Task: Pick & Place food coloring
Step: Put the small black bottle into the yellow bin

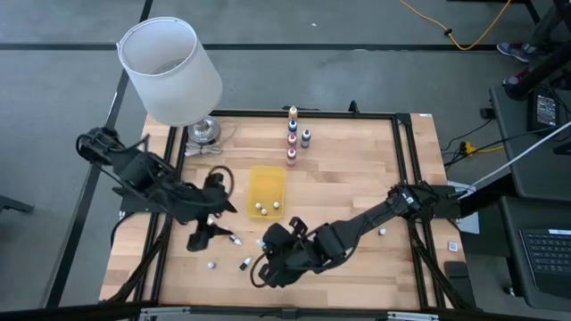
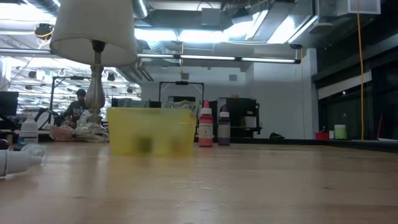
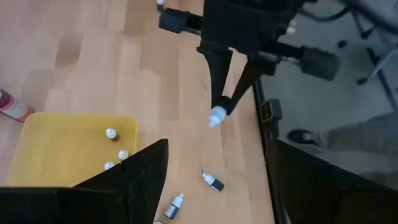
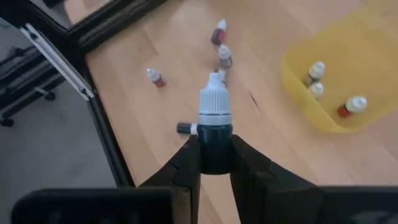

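Observation:
The food coloring is a set of tiny dropper bottles. Three lie in the yellow tray (image 1: 266, 183), several stand in a row at the far edge (image 1: 292, 134), and others lie loose on the wood (image 1: 211, 265). My right gripper (image 4: 216, 163), near the front edge (image 1: 265, 267), is shut on a dark bottle with a white cap (image 4: 216, 115). My left gripper (image 1: 212, 235) hangs open to the tray's left with nothing between its fingers. The left wrist view looks across at the right gripper (image 3: 225, 102) and its bottle (image 3: 217, 116). My right gripper pinches the dark body of the bottle (image 4: 216, 146) between its two fingers, just below the white cap. The cap sticks out beyond the fingertips (image 3: 217, 117). The fingers slant down from the table's right. The bottle is lifted clear of the wood.
A white-shaded lamp (image 1: 171, 69) stands at the far left corner. Loose bottles lie below my right gripper (image 4: 155, 77) (image 4: 224, 56) and near my left one (image 3: 212, 182). One more bottle lies at the right (image 1: 382, 232). Black rails (image 1: 415, 178) frame the table.

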